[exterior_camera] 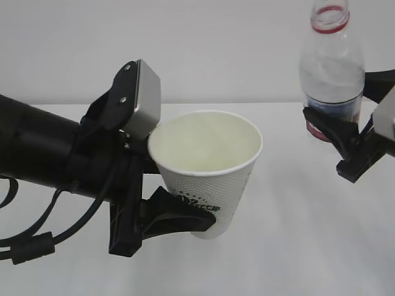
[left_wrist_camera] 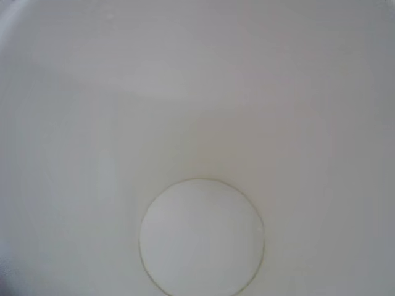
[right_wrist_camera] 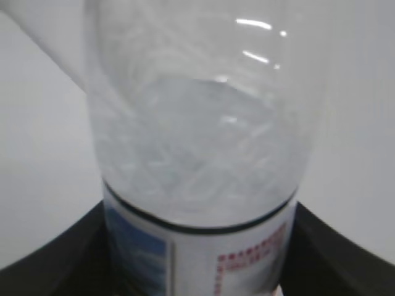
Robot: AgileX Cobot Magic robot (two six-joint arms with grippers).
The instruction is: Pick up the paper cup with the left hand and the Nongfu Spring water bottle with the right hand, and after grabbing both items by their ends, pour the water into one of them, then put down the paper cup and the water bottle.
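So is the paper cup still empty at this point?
Empty: the paper cup shows a dry cream inside, and the left wrist view shows its bare bottom.

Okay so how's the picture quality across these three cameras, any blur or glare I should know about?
Exterior view: even, soft light, and the paper cup is fairly sharp. Left wrist view: washed-out and soft, filled by the cup's pale inside. Right wrist view: the Nongfu Spring water bottle is too close and blurred, its label unreadable, with bright glare streaks on the upper plastic.
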